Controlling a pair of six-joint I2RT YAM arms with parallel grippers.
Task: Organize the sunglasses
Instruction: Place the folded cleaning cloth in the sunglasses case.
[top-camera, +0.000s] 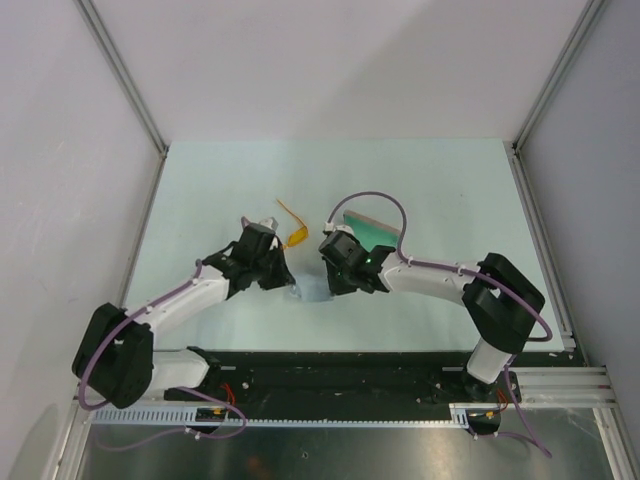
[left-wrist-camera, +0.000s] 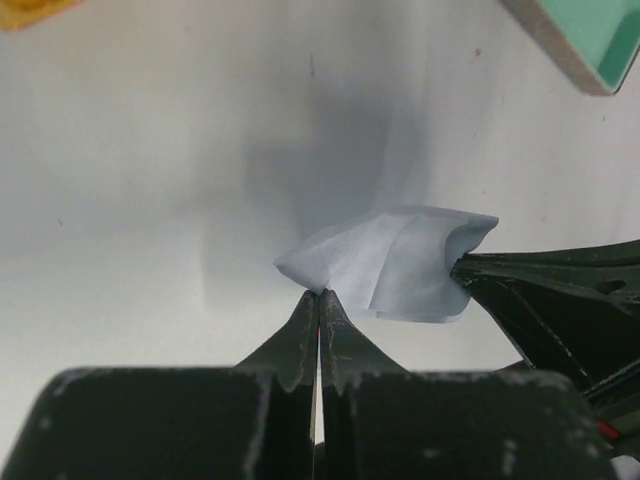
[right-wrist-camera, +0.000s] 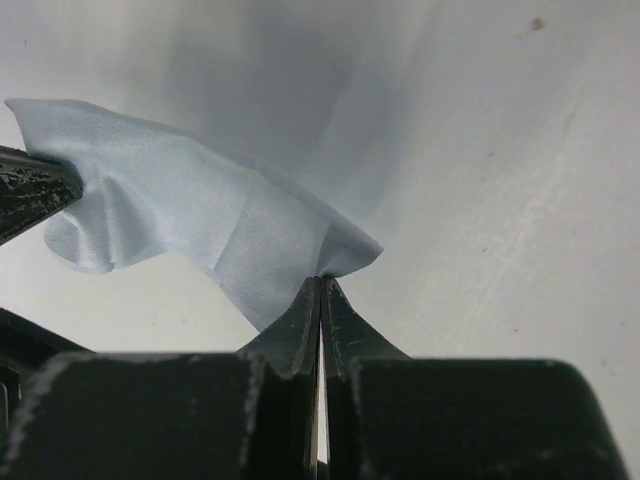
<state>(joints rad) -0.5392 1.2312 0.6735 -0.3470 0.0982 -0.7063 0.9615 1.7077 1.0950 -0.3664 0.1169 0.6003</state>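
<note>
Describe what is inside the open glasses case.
Only teal lining shows inside the case; the sunglasses lie outside, beside it. The right arm covers the case's near part, so that part's contents cannot be seen.

A bunched blue cloth (left-wrist-camera: 400, 265) is near the teal-lined case (left-wrist-camera: 603, 35).

Both arms fold in toward the middle of the top view. The left arm (top-camera: 180, 300) reaches up from the lower left. The right arm (top-camera: 430, 278) comes in from the lower right, elbow parked out by the right edge. The left gripper (left-wrist-camera: 319, 293) has its jaws pinched tight on one corner of the light blue cloth (left-wrist-camera: 400, 265). Same deal for the right gripper (right-wrist-camera: 320, 278) on the other end. The two wrists point at each other, tips close but apart.
</note>
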